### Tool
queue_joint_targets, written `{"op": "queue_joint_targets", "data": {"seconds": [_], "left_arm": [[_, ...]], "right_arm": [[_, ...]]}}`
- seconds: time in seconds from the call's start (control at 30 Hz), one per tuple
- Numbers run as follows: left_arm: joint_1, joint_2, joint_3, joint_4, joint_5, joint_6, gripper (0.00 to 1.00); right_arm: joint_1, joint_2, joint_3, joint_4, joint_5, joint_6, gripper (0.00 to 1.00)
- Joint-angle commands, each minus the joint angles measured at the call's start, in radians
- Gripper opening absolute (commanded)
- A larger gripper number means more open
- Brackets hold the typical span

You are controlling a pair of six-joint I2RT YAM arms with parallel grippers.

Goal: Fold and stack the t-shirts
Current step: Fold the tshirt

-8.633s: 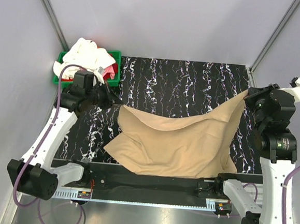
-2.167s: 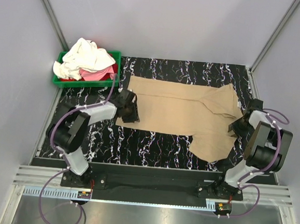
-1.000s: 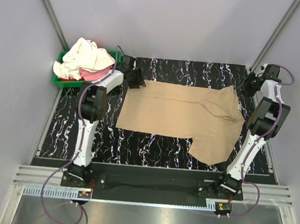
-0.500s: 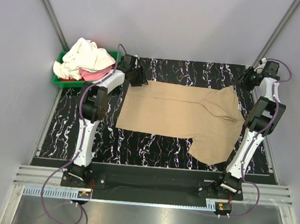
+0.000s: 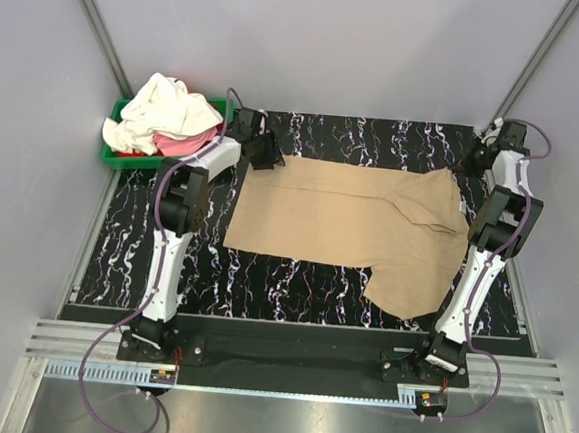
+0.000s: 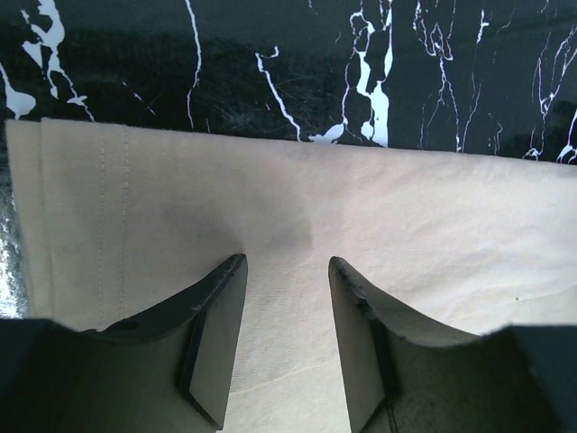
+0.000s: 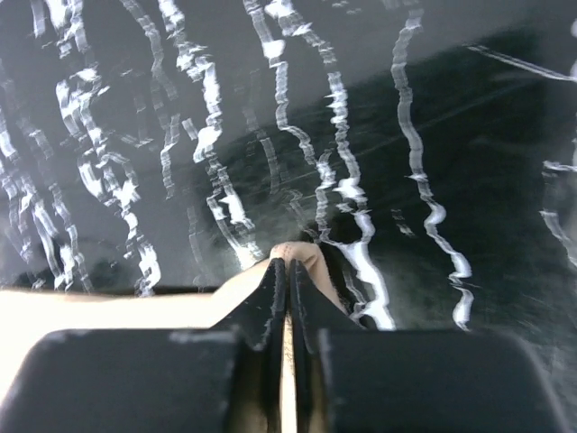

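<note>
We see the left gripper (image 6: 287, 263) spread open over the tan t-shirt (image 5: 350, 216); the right gripper (image 7: 288, 263) pinches its corner shut.

Flat t-shirt (image 5: 354, 222) on table (image 5: 295, 277); bin (image 5: 126, 157) far left.

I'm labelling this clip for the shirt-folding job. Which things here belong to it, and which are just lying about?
Belongs to the job:
- tan t-shirt, spread on the table
- cream-white t-shirt, heaped in the bin
- pink-red t-shirt, under it

Just lying about:
- green bin
- black marbled table
</note>
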Motion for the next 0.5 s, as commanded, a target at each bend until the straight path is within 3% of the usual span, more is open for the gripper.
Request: {"op": "queue_joint_targets", "data": {"seconds": [0.0,0.1,0.2,0.33,0.47], "left_arm": [[0.016,0.000,-0.031,-0.009,-0.058,-0.023,0.48],[0.016,-0.004,-0.057,-0.025,-0.081,-0.033,0.48],[0.016,-0.007,-0.065,-0.035,-0.096,-0.043,0.48],[0.018,-0.006,-0.060,-0.043,-0.107,-0.049,0.48],[0.018,-0.003,-0.043,-0.043,-0.095,-0.058,0.48]], "right_arm": [[-0.003,-0.016,0.053,0.018,0.126,0.038,0.00],[-0.020,-0.048,0.004,0.085,0.170,0.119,0.00],[-0.037,-0.131,-0.146,0.238,0.185,0.208,0.00],[-0.055,-0.211,-0.394,0.484,0.073,0.323,0.07],[-0.058,-0.195,-0.424,0.533,0.038,0.365,0.10]]}}
